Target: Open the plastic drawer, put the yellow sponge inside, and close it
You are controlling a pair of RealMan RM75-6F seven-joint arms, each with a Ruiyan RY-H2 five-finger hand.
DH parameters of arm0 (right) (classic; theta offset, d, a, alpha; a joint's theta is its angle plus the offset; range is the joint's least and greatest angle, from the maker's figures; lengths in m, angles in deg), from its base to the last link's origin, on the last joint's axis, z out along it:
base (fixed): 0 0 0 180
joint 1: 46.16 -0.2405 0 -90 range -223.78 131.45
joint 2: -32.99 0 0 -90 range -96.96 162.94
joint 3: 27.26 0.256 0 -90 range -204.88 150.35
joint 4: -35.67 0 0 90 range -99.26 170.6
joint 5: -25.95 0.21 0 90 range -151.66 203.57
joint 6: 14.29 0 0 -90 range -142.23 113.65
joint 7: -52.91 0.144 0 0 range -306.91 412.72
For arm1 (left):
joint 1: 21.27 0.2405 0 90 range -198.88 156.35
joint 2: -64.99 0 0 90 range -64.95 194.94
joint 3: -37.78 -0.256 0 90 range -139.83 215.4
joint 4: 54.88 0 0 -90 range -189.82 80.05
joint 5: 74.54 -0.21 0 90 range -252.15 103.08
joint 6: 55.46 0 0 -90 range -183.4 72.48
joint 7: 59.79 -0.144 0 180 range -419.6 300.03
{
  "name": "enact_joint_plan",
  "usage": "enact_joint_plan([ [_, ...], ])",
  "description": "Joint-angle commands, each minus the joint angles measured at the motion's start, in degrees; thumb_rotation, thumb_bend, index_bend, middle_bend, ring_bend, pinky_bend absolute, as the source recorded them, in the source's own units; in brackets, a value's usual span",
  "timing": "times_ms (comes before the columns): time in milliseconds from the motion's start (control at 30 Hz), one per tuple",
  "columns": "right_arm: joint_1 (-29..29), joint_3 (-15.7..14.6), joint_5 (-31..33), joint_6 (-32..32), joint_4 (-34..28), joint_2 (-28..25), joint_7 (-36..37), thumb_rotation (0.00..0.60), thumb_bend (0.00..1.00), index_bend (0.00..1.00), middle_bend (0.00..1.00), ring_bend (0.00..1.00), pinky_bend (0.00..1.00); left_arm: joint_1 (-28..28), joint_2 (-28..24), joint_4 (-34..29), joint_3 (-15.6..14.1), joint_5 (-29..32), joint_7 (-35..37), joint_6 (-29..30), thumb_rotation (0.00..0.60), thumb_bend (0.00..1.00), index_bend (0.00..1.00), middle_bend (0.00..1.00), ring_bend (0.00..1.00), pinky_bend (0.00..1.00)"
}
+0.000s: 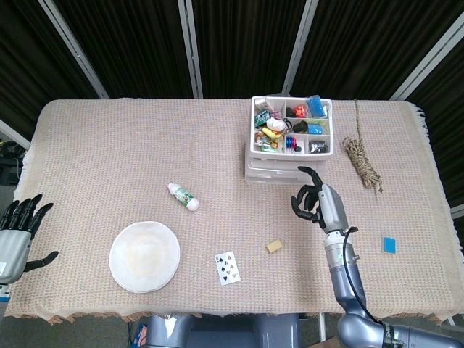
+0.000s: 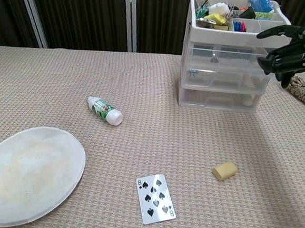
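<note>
Sponge (image 2: pixel 225 170): yellow, small block, lies on the worktop (image 1: pixel 109 145) cloth in front of the plastic drawer unit (image 2: pixel 229 78), well apart from it, just right of the playing card (image 2: pixel 155 198).
Sponge handling: you should judge it light, soft and squashy; not fragile, not slippery. Pinch it across the short sides from above, gently, or it will deform.
Drawer unit: clear plastic, three drawers all closed; tray of small items on top. Likely light, so a pull may drag the whole unit; pull slowly and straight.
Drawer grip: hook your fingers on the front lip or small handle at mid-front.
Right hand (image 2: pixel 294 51): holds nothing, fingers loosely curled and apart, raised by the unit's upper right front corner, not touching.
Left hand (image 1: pixel 16 235): empty, fingers spread, at the worktop's left edge, far from everything.
</note>
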Motion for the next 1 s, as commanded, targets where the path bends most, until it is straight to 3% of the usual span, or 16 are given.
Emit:
enact_joint_plan([
  [33, -1.9, 0.0, 3.9, -3.4, 0.2, -1.7, -8.1, 0.600, 0.37, 0.16, 0.64, 0.66, 0.63, 0.0, 0.0, 0.0, 0.0, 0.0, -0.1, 0.0, 0.600, 0.15, 0.12, 0.00, 0.00, 0.00],
  [367, -4.6, 2.0, 10.9, -4.7, 1.2, -1.5, -15.1, 0.600, 0.37, 0.19, 0.65, 0.67, 0.63, 0.0, 0.0, 0.0, 0.0, 0.0, -0.2, -0.1, 0.600, 0.15, 0.12, 0.00, 0.00, 0.00],
  [667, -6.1, 3.0, 13.5, -4.3, 3.4, 0.3, -15.1, 0.600, 0.37, 0.28, 0.66, 0.67, 0.63, 0.0, 0.0, 0.0, -0.2, -0.2, 0.0, -0.1, 0.600, 0.15, 0.12, 0.00, 0.00, 0.00],
  [1000, -7.8, 2.8, 14.8, -3.8, 7.2, 2.8, -15.4, 0.600, 0.37, 0.29, 0.66, 0.67, 0.63, -0.1, -0.2, -0.2, -0.1, 0.0, 0.3, -0.4, 0.600, 0.15, 0.12, 0.00, 0.00, 0.00],
])
